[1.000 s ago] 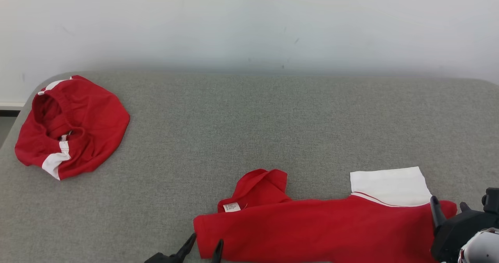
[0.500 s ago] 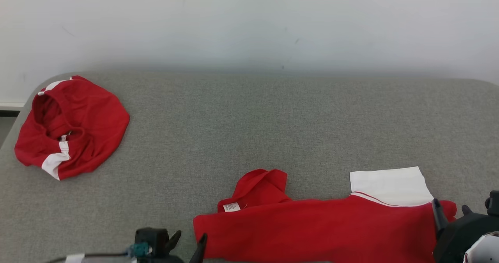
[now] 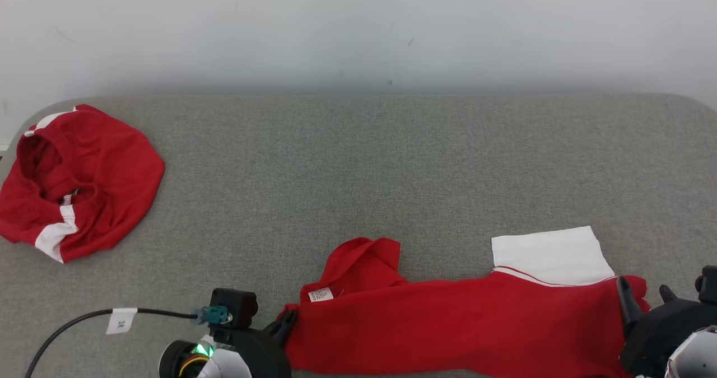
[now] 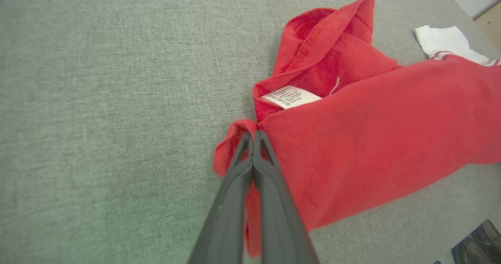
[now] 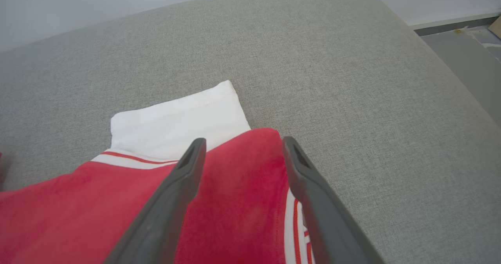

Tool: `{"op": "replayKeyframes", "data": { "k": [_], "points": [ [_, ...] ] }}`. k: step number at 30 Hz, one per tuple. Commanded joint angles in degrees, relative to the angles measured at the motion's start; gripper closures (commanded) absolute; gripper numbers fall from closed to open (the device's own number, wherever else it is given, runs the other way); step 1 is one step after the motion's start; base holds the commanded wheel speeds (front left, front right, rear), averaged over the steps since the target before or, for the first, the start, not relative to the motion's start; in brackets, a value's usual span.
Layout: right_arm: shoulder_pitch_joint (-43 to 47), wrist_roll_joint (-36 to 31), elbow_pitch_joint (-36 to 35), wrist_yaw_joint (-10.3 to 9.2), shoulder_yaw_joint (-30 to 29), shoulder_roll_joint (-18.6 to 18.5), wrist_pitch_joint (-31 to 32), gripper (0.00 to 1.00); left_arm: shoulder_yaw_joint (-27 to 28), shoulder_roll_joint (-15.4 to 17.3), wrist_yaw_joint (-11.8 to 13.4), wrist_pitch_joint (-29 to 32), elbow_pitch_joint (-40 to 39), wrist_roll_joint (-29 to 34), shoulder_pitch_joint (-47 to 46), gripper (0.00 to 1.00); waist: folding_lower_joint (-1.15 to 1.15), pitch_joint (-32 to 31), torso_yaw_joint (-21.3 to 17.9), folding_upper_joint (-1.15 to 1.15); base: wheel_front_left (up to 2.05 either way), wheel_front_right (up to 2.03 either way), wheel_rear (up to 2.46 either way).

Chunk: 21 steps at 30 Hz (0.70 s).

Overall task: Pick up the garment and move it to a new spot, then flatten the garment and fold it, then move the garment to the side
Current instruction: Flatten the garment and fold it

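Left gripper, head view: left gripper (image 3: 287, 318) sits at the far corner of the red garment's left end, fingers pressed together on the hem, apparently to anchor that end for spreading.
Right gripper, head view: right gripper (image 3: 643, 288) is at the garment's right end, fingers parted, holding nothing.
Garment, head view: it is stretched left to right along the near edge of the grey bench (image 3: 358, 159), with the white sleeve (image 3: 552, 255) flat on the far side and the label (image 3: 320, 294) exposed by a turned-up fold.
Bystander, head view: a second red garment (image 3: 78, 182) is heaped at the far left, well apart.
Left wrist view: the left gripper (image 4: 253, 133) is closed on a small bunch of red fabric at the corner, just near of the label (image 4: 289, 96).
Right wrist view: the right gripper (image 5: 242, 142) has its fingers wide apart over the garment's (image 5: 238, 193) right end, likely lined up for a matching pinch so both ends can be pulled taut.
Stage: flattening, by the look of it; folding not yet begun.
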Motion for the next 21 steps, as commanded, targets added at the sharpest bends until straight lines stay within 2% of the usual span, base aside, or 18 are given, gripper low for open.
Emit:
{"op": "replayKeyframes", "data": {
  "k": [1, 4, 10, 13, 16, 21],
  "points": [
    [0.1, 0.3, -0.3, -0.13, -0.1, 0.1, 0.1, 0.0, -0.2, -0.1, -0.3, -0.6, 0.3, 0.4, -1.1, 1.0, -0.01, 0.0, 0.0, 0.0, 0.0, 0.0, 0.0],
    [-0.1, 0.6, -0.6, -0.13, 0.1, 0.1, 0.3, 0.0, -0.2, -0.1, -0.4, -3.7, 0.3, 2.4, -3.3, 1.0, -0.01, 0.1, 0.1, 0.0, 0.0, 0.0, 0.0],
    [-0.4, 0.7, -0.9, -0.13, 0.2, 0.0, 0.2, 0.0, 1.2, -0.3, 2.0, -17.9, -1.9, 9.8, -9.8, 1.0, -0.01, 0.2, 0.6, 0.0, 0.0, 0.0, 0.0],
    [-0.2, 0.8, -0.9, -0.13, 0.0, 0.1, 0.1, 0.0, 1.8, -1.0, 2.3, -22.1, -4.0, 12.0, -11.6, 1.0, -0.01, 0.2, 1.1, 0.0, 0.0, 0.0, 0.0],
    [0.2, 1.0, -1.0, -0.13, 0.1, 0.1, -0.1, 0.0, 1.7, -1.2, 1.2, -22.6, -4.9, 10.6, -8.1, 1.0, -0.01, 0.2, 1.2, 0.0, 0.0, 0.0, 0.0],
    [0.8, 1.4, -1.1, -0.13, -0.1, 0.1, -0.1, 0.0, 0.6, -0.7, -0.5, -17.9, -6.8, 4.9, 0.4, 1.0, -0.01, 0.3, 1.3, 0.0, 0.0, 0.0, 0.0]
  ]
}}
